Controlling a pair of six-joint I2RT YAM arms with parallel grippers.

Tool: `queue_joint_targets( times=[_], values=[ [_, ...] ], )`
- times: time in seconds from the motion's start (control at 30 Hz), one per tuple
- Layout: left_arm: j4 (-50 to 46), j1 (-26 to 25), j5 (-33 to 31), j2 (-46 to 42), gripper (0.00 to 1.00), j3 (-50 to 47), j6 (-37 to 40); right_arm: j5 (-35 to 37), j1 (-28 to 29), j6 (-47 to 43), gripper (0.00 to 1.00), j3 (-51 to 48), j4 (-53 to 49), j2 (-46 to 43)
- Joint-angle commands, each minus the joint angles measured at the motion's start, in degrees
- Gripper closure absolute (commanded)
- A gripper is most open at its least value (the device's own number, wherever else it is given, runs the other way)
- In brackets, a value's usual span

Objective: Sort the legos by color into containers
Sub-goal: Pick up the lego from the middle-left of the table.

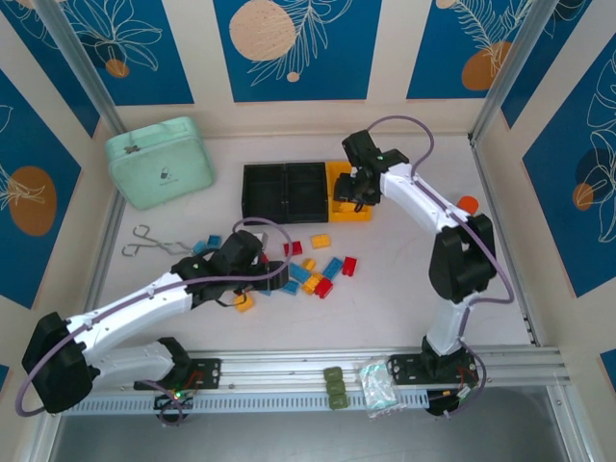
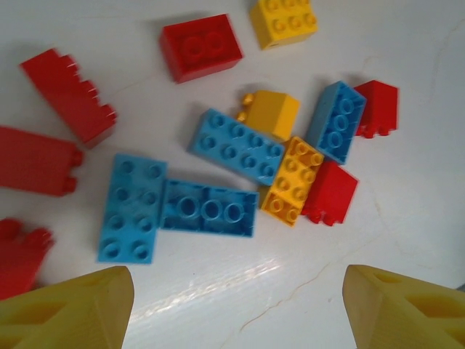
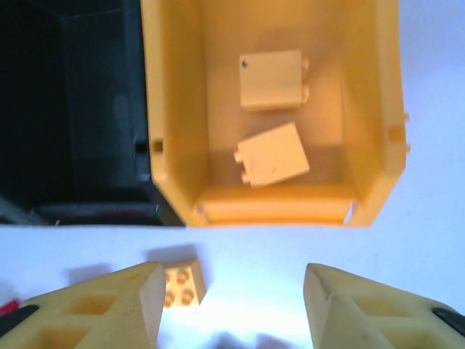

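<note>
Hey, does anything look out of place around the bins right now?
One small yellow brick lies on the table just outside the yellow bin, beside the right pincer, while two yellow bricks lie on their sides inside it. Nothing looks spilled or damaged.

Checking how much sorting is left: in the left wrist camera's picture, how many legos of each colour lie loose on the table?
red legos: 6 (two cut off at the left edge)
blue legos: 4
yellow legos: 3
Total: 13

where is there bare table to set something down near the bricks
Bare table lies between the legos and the right arm, and between the mint-green case and the black bins. Crowded around the legos by the left gripper.
</note>
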Motion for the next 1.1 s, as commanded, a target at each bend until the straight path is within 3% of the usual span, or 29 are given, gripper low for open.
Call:
queue_joint_targets(
  times=[0.0,0.23,0.5,0.83,1.07],
  values=[
    [-9.2,-0.2,-5.8,-2.7,0.25,-1.2,-2.0,-3.3,1.5,0.2,0.45,-6.5,2.8,-6.8],
    [-14.1,1.5,-11.7,-5.0,0.21,-4.2,-2.6,-5.6,5.6,1.4,0.43,-20.7,5.6,-18.8],
    [-9.1,9.0,-10.3,0.5,0.16,-5.0,-1.8,-5.9,8.5,7.2,0.43,-33.1,6.8,-27.7],
    [-0.8,11.9,-6.5,10.0,0.16,-6.2,-4.0,-5.0,8.4,8.2,0.43,-34.7,6.5,-29.4],
    [4.4,11.9,-5.4,12.6,0.27,-9.3,-7.5,-5.2,8.4,8.9,0.43,-35.8,8.0,-28.7]
  ],
)
